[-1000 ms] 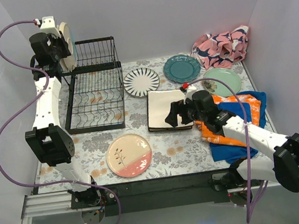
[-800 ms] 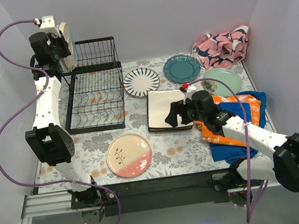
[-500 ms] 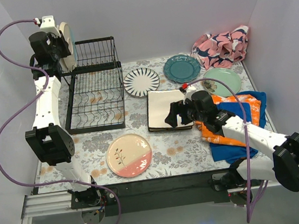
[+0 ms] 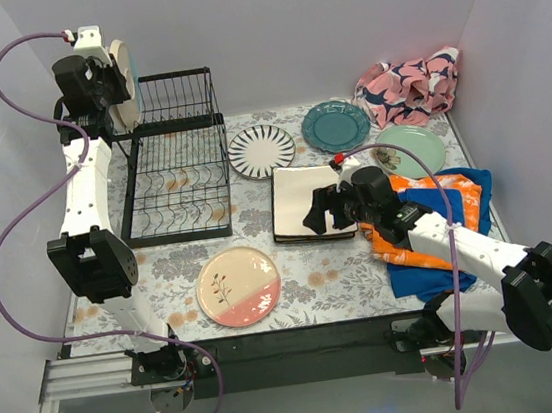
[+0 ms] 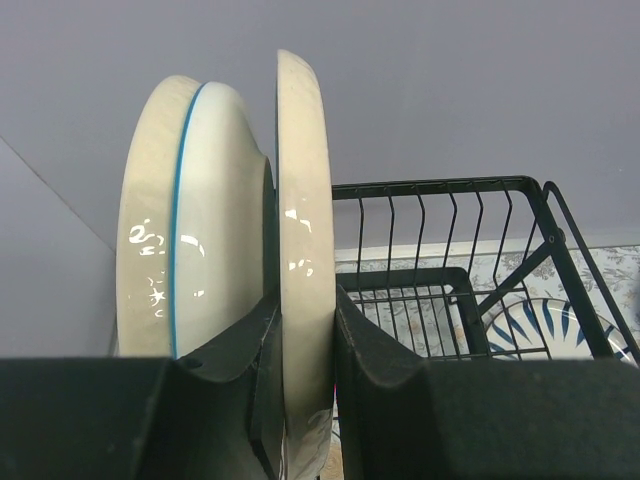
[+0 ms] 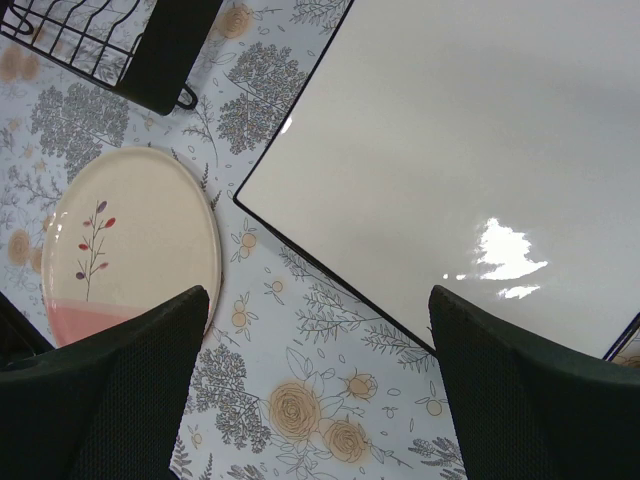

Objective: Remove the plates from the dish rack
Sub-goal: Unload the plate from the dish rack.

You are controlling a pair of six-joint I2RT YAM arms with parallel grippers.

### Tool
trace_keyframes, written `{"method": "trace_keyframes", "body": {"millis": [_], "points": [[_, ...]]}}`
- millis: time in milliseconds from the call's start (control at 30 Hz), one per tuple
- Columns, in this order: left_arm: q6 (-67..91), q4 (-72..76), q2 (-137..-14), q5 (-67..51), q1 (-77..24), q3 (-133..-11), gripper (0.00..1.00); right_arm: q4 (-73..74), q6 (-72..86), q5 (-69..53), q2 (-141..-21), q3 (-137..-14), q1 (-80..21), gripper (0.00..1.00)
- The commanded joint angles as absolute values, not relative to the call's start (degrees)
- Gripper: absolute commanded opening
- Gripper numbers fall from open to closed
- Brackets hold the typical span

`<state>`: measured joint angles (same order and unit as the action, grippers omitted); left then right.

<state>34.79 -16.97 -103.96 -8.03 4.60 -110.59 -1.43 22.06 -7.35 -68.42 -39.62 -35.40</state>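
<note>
Lift-out step: left gripper (image 5: pixel 305 345) is clamped on the rim of an upright cream plate (image 5: pixel 303 200) at the dish rack's (image 4: pixel 181 125) top-left corner, with a blue-rimmed plate (image 5: pixel 215 220) just beside it. Right gripper (image 6: pixel 315 395) hangs with jaws wide apart over the square cream plates (image 6: pixel 450 150) on the surface (image 4: pixel 316 282). Next probably: carry the cream plate clear of the wires and lay it flat.

Lab booth: plain grey walls (image 4: pixel 263 17)

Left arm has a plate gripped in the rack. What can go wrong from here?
1. The left gripper pinches the cream plate on edge by its rim, still standing in the dish rack; a slip during the lift would likely drop it.
2. A blue-rimmed plate sits against the outside of one finger, apparently ungripped, and may fall.
</note>
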Motion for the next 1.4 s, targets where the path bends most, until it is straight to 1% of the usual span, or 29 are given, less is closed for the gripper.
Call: {"method": "trace_keyframes", "body": {"millis": [0, 1033, 1200, 1367], "points": [[33.05, -9.67, -101.42, -10.2, 2.64, -116.1, 0.0, -2.55, 21.01, -6.15, -69.08, -42.19, -35.77, 0.96], [35.25, -10.99, -101.6, -12.75, 4.83, -119.79, 0.0, -1.67, 20.48, -3.69, -69.35, -42.71, -36.91, 0.96], [34.54, -9.76, -100.73, -11.43, 4.75, -117.79, 0.0, -1.49, 20.3, -3.25, -69.17, -42.89, -36.83, 0.96], [34.19, -7.74, -99.32, -13.43, 4.75, -115.4, 0.0, -1.49, 20.39, -3.52, -69.34, -42.98, -37.0, 0.96]]}}
